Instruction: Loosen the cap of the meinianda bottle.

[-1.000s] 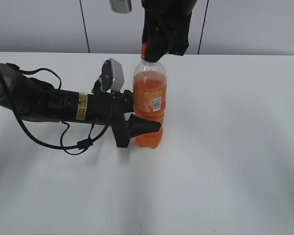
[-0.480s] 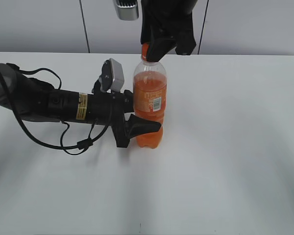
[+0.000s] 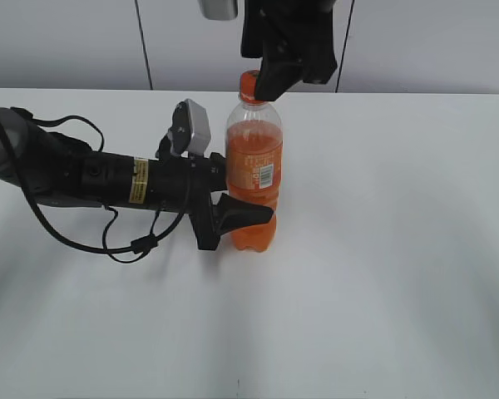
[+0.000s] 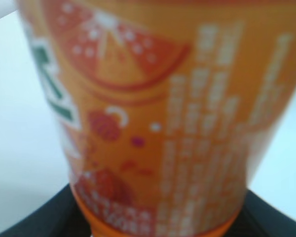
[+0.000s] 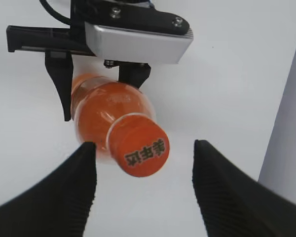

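Observation:
The meinianda bottle [image 3: 254, 174] stands upright on the white table, orange soda inside and a barcode patch on its label. Its orange cap [image 3: 249, 86] sits on the neck. My left gripper [image 3: 233, 218] is shut on the bottle's lower body from the left; the left wrist view is filled by the blurred label [image 4: 158, 123]. My right gripper [image 3: 270, 79] hangs open around the cap. In the right wrist view the cap [image 5: 139, 150], with dark characters on top, lies between the spread fingers [image 5: 144, 185], nearer the left one, not touched.
The left arm with its cable [image 3: 83, 179] lies across the table's left half. A grey wall with dark seams [image 3: 141, 46] stands behind the table's far edge. The left wrist camera housing [image 5: 138, 39] shows beyond the bottle in the right wrist view.
My right gripper has opened and turned at the cap, which was mostly covered a second ago and now shows more. The left gripper and bottle have not moved.

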